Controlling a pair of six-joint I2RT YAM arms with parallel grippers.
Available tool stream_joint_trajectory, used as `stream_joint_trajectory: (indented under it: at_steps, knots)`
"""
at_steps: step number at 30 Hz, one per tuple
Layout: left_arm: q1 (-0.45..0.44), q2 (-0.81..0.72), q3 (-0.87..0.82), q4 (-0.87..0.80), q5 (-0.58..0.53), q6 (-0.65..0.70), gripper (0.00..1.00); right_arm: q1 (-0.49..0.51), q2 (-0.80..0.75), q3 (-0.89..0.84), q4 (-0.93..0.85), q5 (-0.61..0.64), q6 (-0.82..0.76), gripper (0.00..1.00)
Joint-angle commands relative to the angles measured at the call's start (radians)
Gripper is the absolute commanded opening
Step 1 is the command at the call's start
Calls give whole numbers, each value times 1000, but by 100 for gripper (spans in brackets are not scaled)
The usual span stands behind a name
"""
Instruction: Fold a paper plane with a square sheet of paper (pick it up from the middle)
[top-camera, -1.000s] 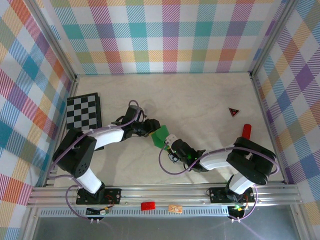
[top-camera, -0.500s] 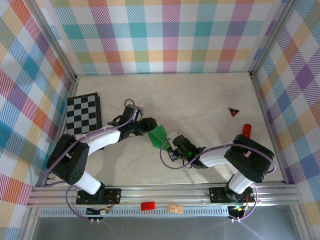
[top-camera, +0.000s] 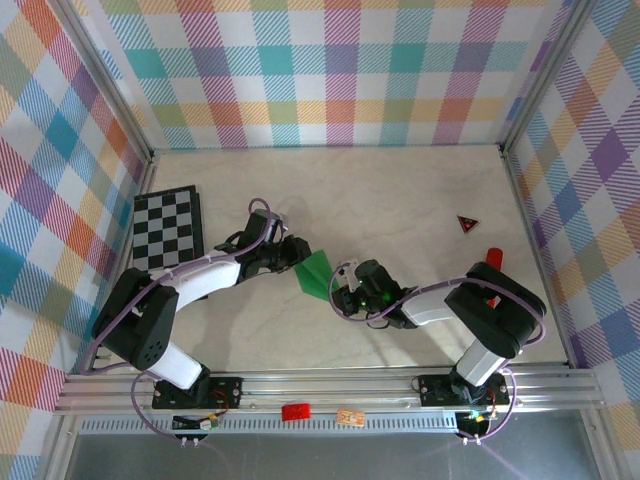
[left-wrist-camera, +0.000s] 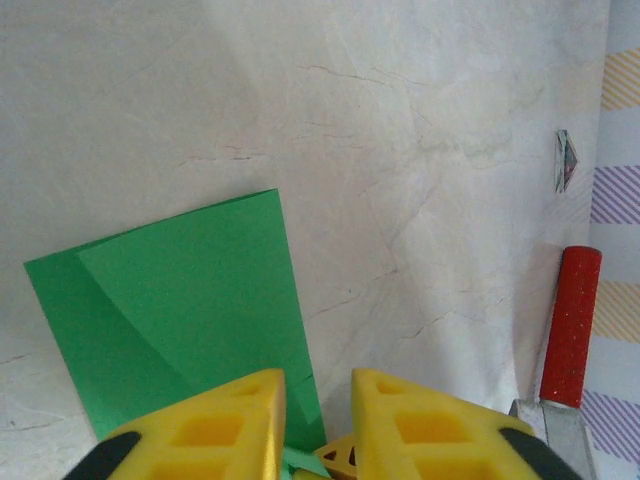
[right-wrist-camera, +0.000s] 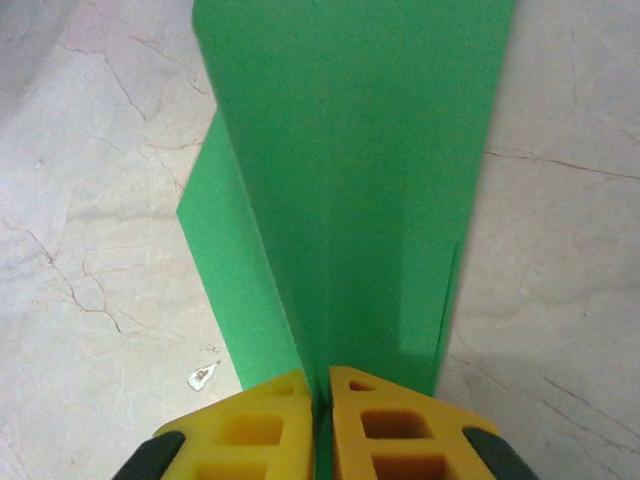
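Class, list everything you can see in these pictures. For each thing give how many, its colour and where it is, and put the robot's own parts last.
green paper sheet: one, bright green, partly folded, mid-table between the grippers
chessboard: one, black and white, flat at the table's left edge
triangle: one, red and black, right side of the table
cylinder: one, red, by the right wall, nearer the arms than the triangle
table: one, pale marbled, under everything
walls: three, pastel plaid, around the table
left gripper: one, yellow fingers, apart at the paper's edge
right gripper: one, yellow fingers, shut on the paper's near end
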Motion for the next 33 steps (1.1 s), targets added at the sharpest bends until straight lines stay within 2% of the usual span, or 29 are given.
stream_joint_trajectory:
  at_steps: [1,8,16,23,28,33]
  knots:
    - [-1,-36,-23,4,11,4,22,-17,23,-7,3,-66,54,13]
    - [-1,-36,-50,39,32,-15,16,-43,38,-10,18,-132,97,11]
    - [-1,-17,-108,153,90,-54,10,-76,62,-18,58,-210,179,10]
    - [-21,54,-112,248,154,-82,9,-105,75,-24,84,-271,226,10]
    - [-36,116,-113,327,171,-122,8,-123,84,-30,93,-306,259,10]
    - [-55,145,-104,339,167,-126,8,-138,102,-37,145,-327,293,10]
